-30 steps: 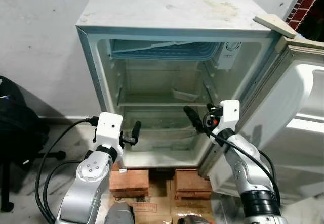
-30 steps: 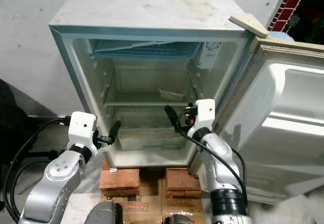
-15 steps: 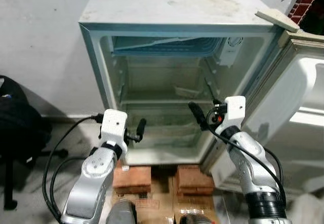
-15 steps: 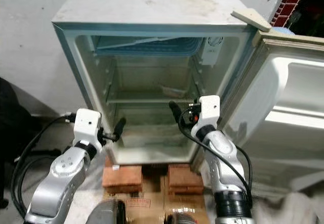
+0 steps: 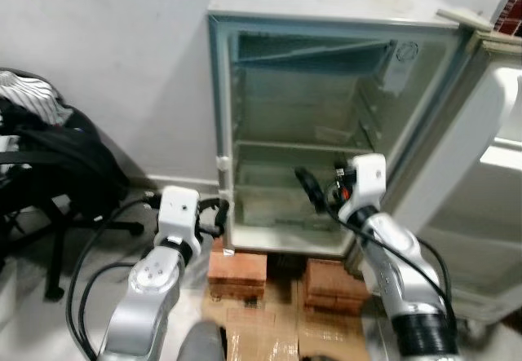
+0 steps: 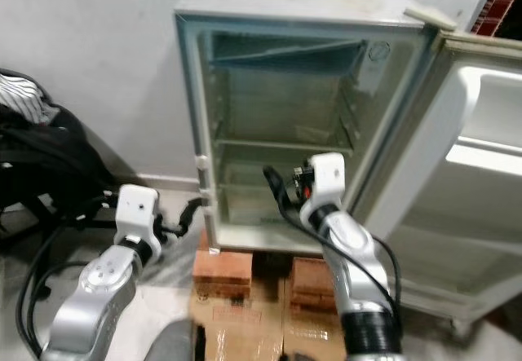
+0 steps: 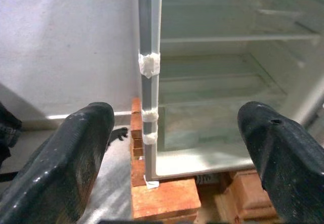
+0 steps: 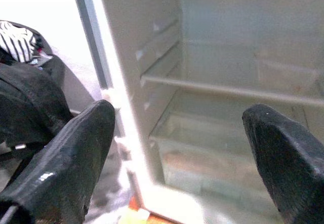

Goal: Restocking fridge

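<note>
The fridge [image 5: 326,133] stands wide open on its stacks of bricks [image 5: 238,267], door [image 6: 457,182] swung out to the robot's right, shelves bare and nothing yet stocked inside. The right gripper [image 5: 308,191] hangs in front of the lower shelf, fingers [image 8: 61,158] spread wide apart with nothing between them. The left gripper [image 7: 172,148] sits low by the fridge's left front edge, where bits of white tape [image 7: 150,64] wrap the frame; its fingers are also apart and empty. Both arms look held up and ready, likely so the hands stay clear while the robot turns to find stock. Against a second ago, the whole picture has swung left: a black bag [image 5: 57,153] on a chair now shows at the left, and the fridge sits farther right. That is the camera moving. The arms keep much the same pose.
</note>
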`<state>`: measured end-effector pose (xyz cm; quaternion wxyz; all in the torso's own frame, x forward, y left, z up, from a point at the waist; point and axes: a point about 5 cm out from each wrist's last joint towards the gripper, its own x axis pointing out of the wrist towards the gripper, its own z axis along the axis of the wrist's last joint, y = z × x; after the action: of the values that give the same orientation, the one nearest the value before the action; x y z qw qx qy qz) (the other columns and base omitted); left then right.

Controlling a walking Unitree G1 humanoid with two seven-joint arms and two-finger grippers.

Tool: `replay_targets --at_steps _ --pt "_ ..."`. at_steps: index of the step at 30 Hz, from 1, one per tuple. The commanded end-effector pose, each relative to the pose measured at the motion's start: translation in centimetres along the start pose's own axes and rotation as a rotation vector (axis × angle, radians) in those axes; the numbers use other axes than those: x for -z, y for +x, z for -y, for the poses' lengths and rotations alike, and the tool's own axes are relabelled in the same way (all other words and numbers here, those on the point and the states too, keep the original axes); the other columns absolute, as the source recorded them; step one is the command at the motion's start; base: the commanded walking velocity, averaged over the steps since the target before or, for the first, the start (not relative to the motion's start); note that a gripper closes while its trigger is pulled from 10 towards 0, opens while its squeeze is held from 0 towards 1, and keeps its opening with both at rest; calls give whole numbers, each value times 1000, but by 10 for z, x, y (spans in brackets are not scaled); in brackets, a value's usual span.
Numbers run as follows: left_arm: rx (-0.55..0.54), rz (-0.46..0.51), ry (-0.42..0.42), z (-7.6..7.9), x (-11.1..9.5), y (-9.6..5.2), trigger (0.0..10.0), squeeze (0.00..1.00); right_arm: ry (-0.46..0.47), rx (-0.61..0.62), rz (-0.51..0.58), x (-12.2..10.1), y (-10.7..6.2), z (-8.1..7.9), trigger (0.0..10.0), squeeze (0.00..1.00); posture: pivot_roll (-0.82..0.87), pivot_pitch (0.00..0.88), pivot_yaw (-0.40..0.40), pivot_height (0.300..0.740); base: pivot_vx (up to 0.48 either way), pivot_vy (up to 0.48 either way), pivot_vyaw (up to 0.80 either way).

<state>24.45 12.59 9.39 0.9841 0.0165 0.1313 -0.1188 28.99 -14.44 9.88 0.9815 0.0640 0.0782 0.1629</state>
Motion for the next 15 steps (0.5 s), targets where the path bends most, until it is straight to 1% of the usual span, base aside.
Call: replay_targets --at_steps 1,5,11,13,15 --pt "15 48 11 2 -12 2 10000 0 -13 11 33 -10 1 3 10000 0 21 0 -33 740 292 -296 -519" --pt "28 60 7 3 -13 3 10000 0 -11 11 32 -10 1 1 10000 0 21 0 -32 740 386 -279 -528" --pt "32 58 15 4 -13 3 10000 0 -9 13 30 -8 1 -1 10000 0 25 0 -33 740 394 -266 -800" --pt "27 50 14 4 -12 3 10000 0 -9 12 30 -8 2 -1 10000 0 26 0 -33 740 272 -390 -800" --pt "27 45 24 4 -12 3 10000 0 -8 10 30 -8 2 -2 10000 0 27 0 -32 740 0 -428 -644"
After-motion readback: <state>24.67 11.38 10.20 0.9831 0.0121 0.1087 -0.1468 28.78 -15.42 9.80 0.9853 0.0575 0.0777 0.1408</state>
